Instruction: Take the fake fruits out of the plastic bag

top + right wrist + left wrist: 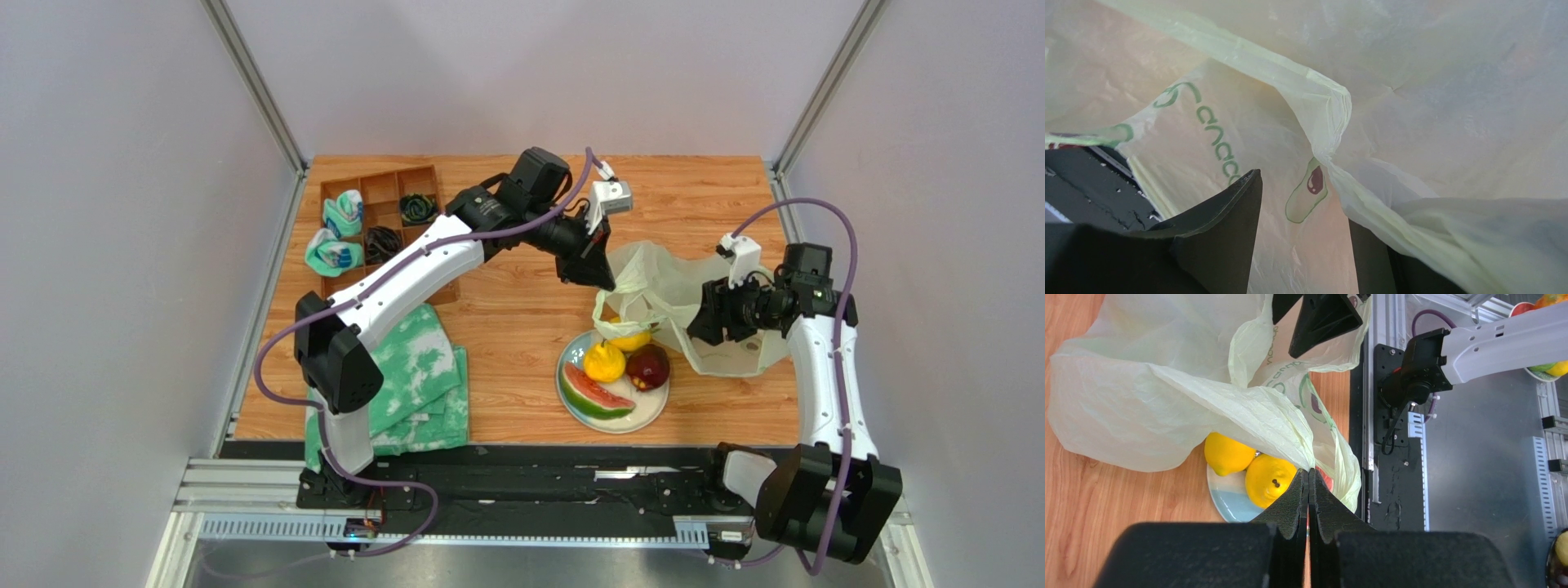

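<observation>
We note the pale yellow-green, crinkly translucent plastic bag (662, 276) lying on the wooden table (515, 325) right of centre, between the two arms, its near side slumped over the far edge of a round blue-and-cream plate (654, 407). The left gripper (604, 279) reaches across from the left and has the bag by its edge. In the left wrist view its two black padded fingers (1290, 502) are pressed flat together, with a gathered fold of film nipped at their tips. The right gripper (702, 322) sits at the bag's right side, pointing left into it. From its own wrist camera we see the jaws standing apart, roughly half spread, with loose film printed in green lettering draped between and over them. One finger (1223, 239) is bare, and the other is partly covered by the film. We cannot tell whether either presses the plastic. On the plate we count four fruits: a yellow plastic lemon (604, 361), a dark red plum (648, 366) just beside it, a red-and-green watermelon slice (597, 395) at the near rim, and a second yellow fruit (632, 339) half tucked under the bag's edge. Whether anything lies inside the bag we cannot tell — the film is too cloudy. To the left, a green-and-white mottled folded cloth (423, 361) lies under the left arm, and farther back sits a wooden compartment tray (380, 214).
</observation>
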Controlling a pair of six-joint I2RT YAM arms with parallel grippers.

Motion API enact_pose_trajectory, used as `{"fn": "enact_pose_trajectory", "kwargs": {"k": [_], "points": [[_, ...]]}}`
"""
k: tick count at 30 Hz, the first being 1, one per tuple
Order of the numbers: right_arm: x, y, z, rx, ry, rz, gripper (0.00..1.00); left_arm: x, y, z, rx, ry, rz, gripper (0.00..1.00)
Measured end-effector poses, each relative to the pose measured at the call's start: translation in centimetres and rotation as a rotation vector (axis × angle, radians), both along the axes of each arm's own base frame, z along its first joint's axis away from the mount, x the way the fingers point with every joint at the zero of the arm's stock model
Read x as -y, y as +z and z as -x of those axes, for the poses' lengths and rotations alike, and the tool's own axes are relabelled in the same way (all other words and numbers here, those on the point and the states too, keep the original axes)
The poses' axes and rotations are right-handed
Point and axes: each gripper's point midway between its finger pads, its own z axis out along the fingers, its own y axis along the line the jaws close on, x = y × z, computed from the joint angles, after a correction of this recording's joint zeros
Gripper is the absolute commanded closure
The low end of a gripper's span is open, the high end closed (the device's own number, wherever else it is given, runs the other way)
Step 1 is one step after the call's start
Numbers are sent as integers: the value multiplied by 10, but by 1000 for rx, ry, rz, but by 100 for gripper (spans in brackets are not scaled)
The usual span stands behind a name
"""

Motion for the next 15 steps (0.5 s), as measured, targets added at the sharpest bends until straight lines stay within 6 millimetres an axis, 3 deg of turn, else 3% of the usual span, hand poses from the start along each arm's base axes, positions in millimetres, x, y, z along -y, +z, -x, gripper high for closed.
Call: {"fn": "enact_pose_trajectory", "kwargs": {"k": [7, 10, 15], "points": [[-13, -3, 18, -57, 73, -8, 56, 0, -1, -1, -2, 7, -5, 100], [3, 1, 18, -17, 17, 96, 59, 1, -1, -2, -5, 8, -5, 100], [45, 39, -5, 233, -132, 325, 58, 5, 12, -10, 34, 18, 16, 100]]}}
